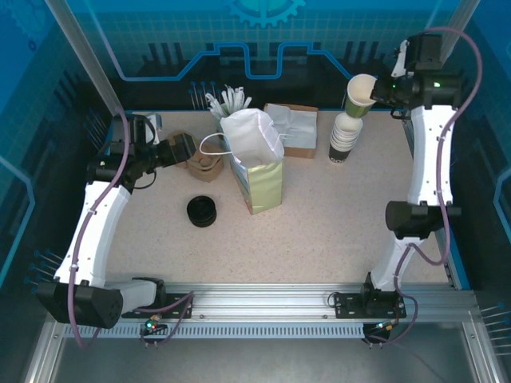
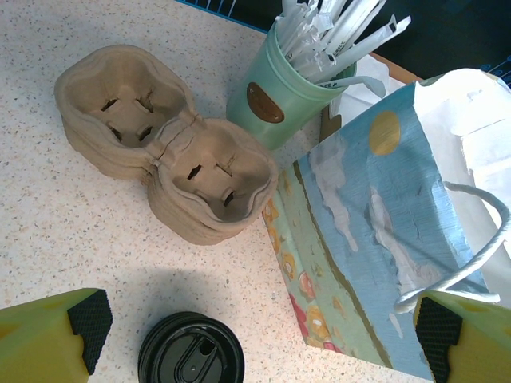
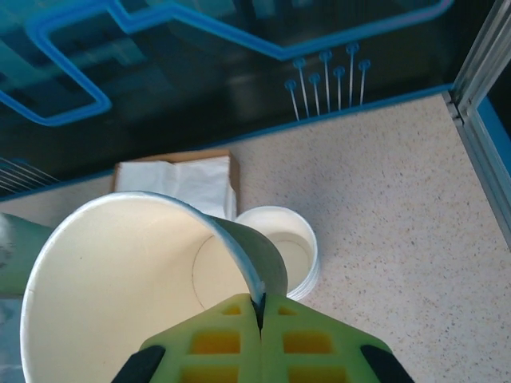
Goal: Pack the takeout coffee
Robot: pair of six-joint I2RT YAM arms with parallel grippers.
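One lidless cup (image 3: 120, 279) clamped in the right gripper (image 3: 259, 309), stack (image 3: 281, 249) beneath it; left gripper (image 2: 259, 323) gapes (idle); lidding, bagging seemingly remain.

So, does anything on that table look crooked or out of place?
One thing: the lidless cup in the right pincer is pinched by its rim and hangs tilted in the air near the cup stack. Its rim looks pulled out of round at the grip. Nothing looks spilled.
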